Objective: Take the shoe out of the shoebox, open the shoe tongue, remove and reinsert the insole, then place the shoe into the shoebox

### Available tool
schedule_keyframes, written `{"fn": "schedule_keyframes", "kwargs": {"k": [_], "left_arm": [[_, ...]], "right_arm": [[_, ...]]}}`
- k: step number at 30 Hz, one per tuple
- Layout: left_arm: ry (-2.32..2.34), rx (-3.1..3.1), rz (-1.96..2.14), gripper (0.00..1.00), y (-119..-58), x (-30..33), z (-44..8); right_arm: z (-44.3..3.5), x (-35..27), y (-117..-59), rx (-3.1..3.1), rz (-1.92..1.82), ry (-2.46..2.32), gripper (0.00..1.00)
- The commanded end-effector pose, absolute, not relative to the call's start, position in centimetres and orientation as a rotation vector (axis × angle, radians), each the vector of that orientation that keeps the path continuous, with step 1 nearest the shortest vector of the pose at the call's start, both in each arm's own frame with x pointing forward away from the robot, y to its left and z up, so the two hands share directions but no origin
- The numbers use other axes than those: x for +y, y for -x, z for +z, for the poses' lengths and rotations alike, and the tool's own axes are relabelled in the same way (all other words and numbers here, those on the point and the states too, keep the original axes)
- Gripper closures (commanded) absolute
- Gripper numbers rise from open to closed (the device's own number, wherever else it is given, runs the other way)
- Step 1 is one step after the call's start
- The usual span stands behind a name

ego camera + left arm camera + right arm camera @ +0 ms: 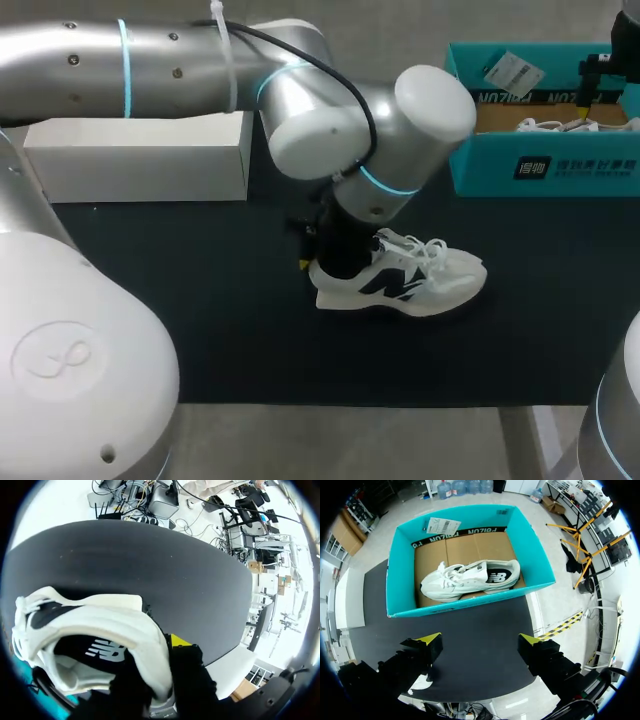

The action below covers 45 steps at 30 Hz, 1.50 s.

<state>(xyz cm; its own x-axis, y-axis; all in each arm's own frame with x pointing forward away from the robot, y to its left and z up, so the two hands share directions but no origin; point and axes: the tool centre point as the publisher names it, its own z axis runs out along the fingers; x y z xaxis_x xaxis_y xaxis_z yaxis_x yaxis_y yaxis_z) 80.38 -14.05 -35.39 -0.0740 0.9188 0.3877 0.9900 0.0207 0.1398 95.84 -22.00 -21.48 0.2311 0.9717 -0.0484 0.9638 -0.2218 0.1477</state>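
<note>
the shoe (405,283) stands mid-frame on the counter (200,320), left gripper (162,660) clenched on its heel. the right gripper (482,647) hangs released short of the box (470,602). next, probably: spreading the tongue.

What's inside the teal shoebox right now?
In the teal shoebox, one white shoe sits upright on the brown cardboard liner. The liner beneath it is covered, and the near wall hides the floor strip behind it. The other shoe is out on the table.
</note>
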Motion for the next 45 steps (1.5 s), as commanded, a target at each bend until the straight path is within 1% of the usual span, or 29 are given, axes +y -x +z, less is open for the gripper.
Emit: {"fn": "schedule_keyframes", "kwargs": {"k": [1,14,15,16,17,18,28,37,40,42,45], "left_arm": [[1.999,-2.106,-0.554,1.0,-80.4,-14.0,-36.4],[2.062,-2.084,-0.502,1.0,-80.6,-13.8,-38.9],[2.064,-2.083,-0.5,0.85,-80.6,-13.9,-38.9],[2.064,-2.085,-0.496,0.55,-80.6,-13.9,-38.8],[2.07,-2.088,-0.484,0.34,-80.6,-14.0,-38.7],[2.073,-2.09,-0.478,0.0,-80.5,-14.0,-38.4],[2.091,-2.18,-0.34,0.0,-79.5,-13.6,-34.7],[2.014,-2.341,-0.154,0.0,-78.7,-13.5,-30.2],[1.93,-2.427,-0.088,0.0,-78.5,-13.3,-28.9],[1.778,-2.544,-0.028,0.0,-78.6,-12.9,-28.0],[1.653,-2.683,0.149,0.0,-78.6,-12.3,-26.6]], "right_arm": [[-21.5,-22.0,-95.8,1.858,0.083,-2.346,0.0],[-21.5,-22.0,-95.8,1.858,0.083,-2.346,0.0],[-21.5,-22.0,-95.8,1.858,0.083,-2.346,0.0],[-21.5,-22.0,-95.8,1.858,0.083,-2.346,0.0],[-21.5,-22.0,-95.8,1.858,0.083,-2.346,0.0],[-21.5,-22.0,-95.8,1.858,0.083,-2.346,0.0],[-21.5,-22.0,-95.8,1.858,0.083,-2.346,0.0],[-21.5,-22.0,-95.8,1.858,0.083,-2.346,0.0],[-21.5,-22.0,-95.8,1.858,0.083,-2.346,0.0],[-21.5,-22.0,-95.8,1.858,0.083,-2.346,0.0],[-21.5,-22.0,-95.8,1.858,0.083,-2.346,0.0]]}}
